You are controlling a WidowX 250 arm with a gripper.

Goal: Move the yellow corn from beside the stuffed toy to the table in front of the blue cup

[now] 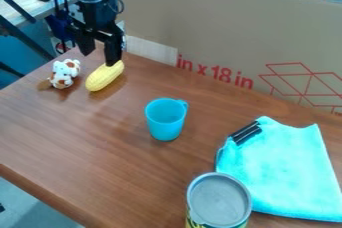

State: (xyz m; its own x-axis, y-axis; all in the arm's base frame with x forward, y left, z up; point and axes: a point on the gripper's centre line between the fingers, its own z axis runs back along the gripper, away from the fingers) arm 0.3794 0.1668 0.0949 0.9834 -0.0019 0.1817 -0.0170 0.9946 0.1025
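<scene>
Gripper (100, 56) above table (80, 147), upper left of view; fingers spread, nothing pinched. Status, by judgement: grasp not made, all handling left. Yellow corn (104, 77) lies on table, upper end overlapped by one fingertip; contact cannot be confirmed. Spotted plush toy (65, 74) beside corn; blue cup (165, 119) apart, nearer camera.

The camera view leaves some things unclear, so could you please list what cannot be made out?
All in the camera view:
Can: lower part cut off by the bottom edge.
Yellow corn: whether the hand touches it, as a finger overlaps its upper end.
Turquoise cloth: hides whatever is beneath.
Black pieces: too small to identify.
</scene>
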